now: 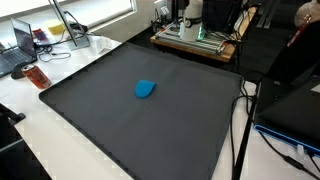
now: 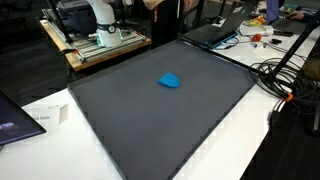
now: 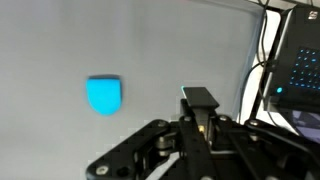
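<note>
Bright blue object (image 1: 145, 89) on dark grey mat (image 1: 90, 110); black end effector (image 3: 200, 112).

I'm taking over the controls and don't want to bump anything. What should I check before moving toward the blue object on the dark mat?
1. Jaws ready for a grasp: not ok. The gripper is shut, with a small dark thing between its fingers.
2. Target in sight: ok. The blue object shows in both exterior views and in the wrist view.
3. Target free of the gripper: ok. In the wrist view it lies well off to the side, apart from the fingers.
4. Target resting flat on the mat: ok.
5. Cables away from the target: ok. They lie off the mat's edge.
6. Gripper height over the mat: ok. It is well above the mat.
</note>
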Available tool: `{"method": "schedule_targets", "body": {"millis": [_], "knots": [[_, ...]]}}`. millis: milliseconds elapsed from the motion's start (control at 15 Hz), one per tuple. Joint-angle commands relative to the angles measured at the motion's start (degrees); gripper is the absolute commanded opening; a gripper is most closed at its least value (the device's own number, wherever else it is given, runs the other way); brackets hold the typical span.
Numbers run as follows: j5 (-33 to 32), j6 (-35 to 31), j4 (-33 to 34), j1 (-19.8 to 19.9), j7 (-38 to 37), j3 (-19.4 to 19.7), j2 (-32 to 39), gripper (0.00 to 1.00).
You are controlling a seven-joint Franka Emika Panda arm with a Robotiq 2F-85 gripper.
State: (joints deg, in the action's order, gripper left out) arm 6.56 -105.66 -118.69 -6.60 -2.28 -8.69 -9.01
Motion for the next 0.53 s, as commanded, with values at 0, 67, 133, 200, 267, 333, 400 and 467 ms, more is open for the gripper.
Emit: {"method": "schedule_targets", "body": {"millis": [0,67,133,200,267,333,400,467], "knots": [[-0.5,0.0,0.2,-0.1,-0.6,0.5,0.3,0.12],[-0.6,0.0,0.2,0.0,-0.9,0.5,0.5,0.12],[-0.6,-0.1,0.2,0.0,-1.1,0.5,0.5,0.12],[-0.7,-0.1,0.2,0.0,-1.3,0.5,0.5,0.12],[-0.7,-0.1,0.2,0.0,-1.4,0.5,0.5,0.12],[-0.7,-0.1,0.3,0.0,-1.5,0.5,0.5,0.12],[-0.7,-0.1,0.3,0.0,-1.5,0.5,0.5,0.03],[-1.9,-0.9,0.9,0.0,-1.8,0.2,1.5,0.03]]}}
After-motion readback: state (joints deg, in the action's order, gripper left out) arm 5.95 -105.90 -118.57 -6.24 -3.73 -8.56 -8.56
